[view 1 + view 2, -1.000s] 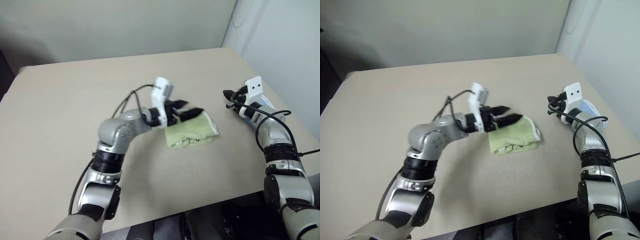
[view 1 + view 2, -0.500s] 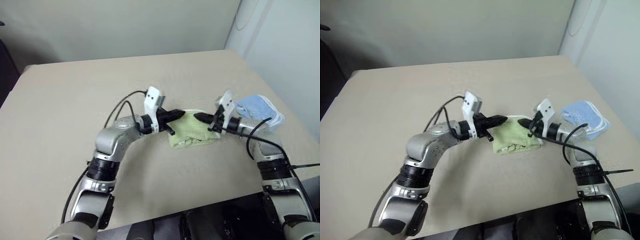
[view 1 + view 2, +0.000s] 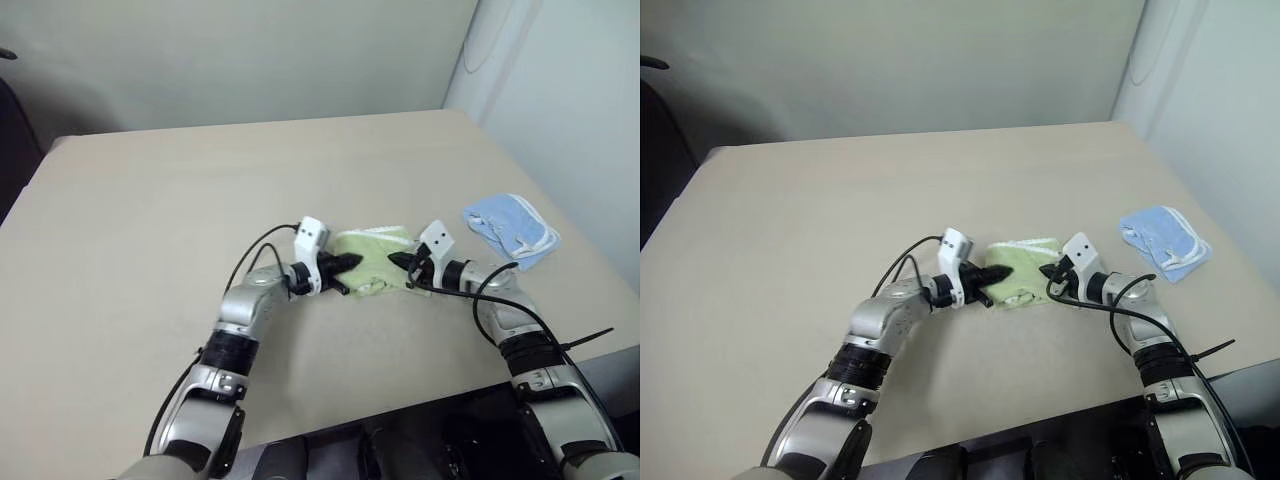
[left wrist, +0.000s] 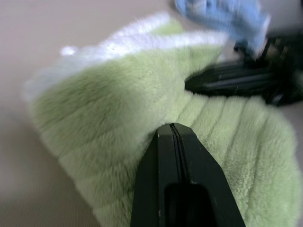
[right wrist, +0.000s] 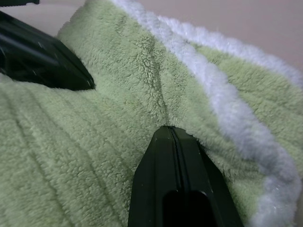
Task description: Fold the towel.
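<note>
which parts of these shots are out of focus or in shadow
Left wrist view: the light blue cloth and the right gripper behind are blurred, while the small light-green terry towel near the left gripper is soft. Right wrist view: terry pile sharp, the white edging blurring toward the frame's edge. Left eye view: even light, faint shadows on the beige table.

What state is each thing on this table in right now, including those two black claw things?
Small light-green terry towel: folded, lying on the table, pressed from both sides.
Light blue cloth with white trim: folded, lying apart.
Left gripper: shut, tip against the towel.
Right gripper: shut, tip against the towel.
</note>
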Tool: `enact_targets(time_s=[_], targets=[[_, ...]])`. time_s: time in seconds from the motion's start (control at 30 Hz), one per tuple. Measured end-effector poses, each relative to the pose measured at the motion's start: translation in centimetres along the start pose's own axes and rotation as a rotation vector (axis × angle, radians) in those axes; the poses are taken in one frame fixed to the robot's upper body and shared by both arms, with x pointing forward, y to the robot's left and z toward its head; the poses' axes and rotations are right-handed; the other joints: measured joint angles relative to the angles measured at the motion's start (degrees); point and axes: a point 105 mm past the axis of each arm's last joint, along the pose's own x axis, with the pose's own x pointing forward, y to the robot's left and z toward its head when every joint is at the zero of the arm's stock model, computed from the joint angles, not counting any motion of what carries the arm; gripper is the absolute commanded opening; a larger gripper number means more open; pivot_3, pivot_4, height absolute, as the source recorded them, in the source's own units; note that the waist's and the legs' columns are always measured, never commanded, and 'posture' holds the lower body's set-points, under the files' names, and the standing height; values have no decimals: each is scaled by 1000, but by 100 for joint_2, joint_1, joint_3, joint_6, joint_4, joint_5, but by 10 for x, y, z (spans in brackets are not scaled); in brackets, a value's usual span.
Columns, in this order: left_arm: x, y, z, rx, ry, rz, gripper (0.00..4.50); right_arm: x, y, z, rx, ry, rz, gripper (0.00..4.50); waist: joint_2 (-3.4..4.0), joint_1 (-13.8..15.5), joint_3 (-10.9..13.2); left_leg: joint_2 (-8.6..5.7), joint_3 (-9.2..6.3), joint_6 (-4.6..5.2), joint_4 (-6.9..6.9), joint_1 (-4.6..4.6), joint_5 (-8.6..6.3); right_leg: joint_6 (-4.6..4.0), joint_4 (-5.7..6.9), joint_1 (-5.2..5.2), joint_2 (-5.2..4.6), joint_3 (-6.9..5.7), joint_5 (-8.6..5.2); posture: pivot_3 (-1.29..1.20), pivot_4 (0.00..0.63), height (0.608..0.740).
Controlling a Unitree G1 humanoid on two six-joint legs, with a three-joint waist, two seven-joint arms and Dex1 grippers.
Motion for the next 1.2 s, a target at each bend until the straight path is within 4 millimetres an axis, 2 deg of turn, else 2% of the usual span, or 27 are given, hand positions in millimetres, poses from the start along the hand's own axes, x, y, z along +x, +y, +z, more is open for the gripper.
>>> enact_targets(time_s=[0.07,0.13,0.23,0.27,0.33,0.43,0.47,0.63,0.7,0.83,0.97,1.07,1.2], targets=[[-16,2,28,-50,-110,7,0,-12,-7,10,35,-33,4,554,0,13,0,-2,4,-13,-4,-6,12,1,2,-6,1,1,1,0,150,740],[-36,4,50,-77,-183,22,0,-27,-17,26,42,-72,4,1230,0,13,0,-4,12,-70,-21,-2,39,2,0,-7,2,9,-6,0,150,740],[-55,10,49,-149,-183,64,0,-38,-24,44,38,-113,3,2290,0,10,0,-10,20,-75,-53,4,39,11,-4,-17,3,32,-16,0,150,740],[-59,12,43,-181,-158,77,180,-39,-24,49,41,-125,10,2642,-1,10,0,-11,26,-76,-64,4,40,13,-4,-25,5,47,-18,0,150,740],[-63,14,30,-237,-103,97,655,-38,-23,52,45,-131,16,3364,-2,20,1,-17,37,-81,-81,3,43,21,-2,-39,5,71,-20,0,150,740],[-65,13,21,-328,-59,97,1642,-37,-25,51,44,-131,2,4371,-5,29,2,-17,50,-81,-85,1,43,28,-2,-49,5,89,-20,0,150,740],[-62,12,17,-372,-39,101,1992,-35,-27,51,45,-138,-19,4500,-4,29,2,-17,57,-79,-84,3,42,32,-1,-50,4,96,-19,0,150,740],[-35,2,-13,-542,121,105,3860,-29,-35,60,33,-176,-75,4500,-5,28,3,-16,79,-56,-81,3,38,44,0,-60,0,117,-5,0,150,740],[-27,-2,-14,-564,142,94,4489,-30,-37,61,27,-185,-87,4500,-5,26,3,-14,85,-58,-82,4,39,42,1,-63,0,117,-4,0,150,740],[-4,-14,-12,-595,173,50,4489,-31,-40,62,22,-193,-109,4500,-5,31,3,-14,94,-54,-82,4,41,44,3,-65,0,123,-2,0,150,740],[5,-21,-19,-602,199,37,4489,-31,-42,62,19,-198,-127,4500,-5,32,3,-14,99,-55,-82,4,42,45,2,-66,-1,125,-2,0,150,740],[9,-22,-20,-606,198,41,3913,-31,-43,63,17,-202,-138,4500,-4,53,3,-15,98,-52,-79,4,41,47,2,-64,-1,125,-1,0,150,740],[10,-18,-21,-637,175,51,2438,-31,-43,64,14,-207,-150,4500,-5,50,3,-14,101,-52,-75,4,41,49,2,-65,-1,127,1,0,150,740]])
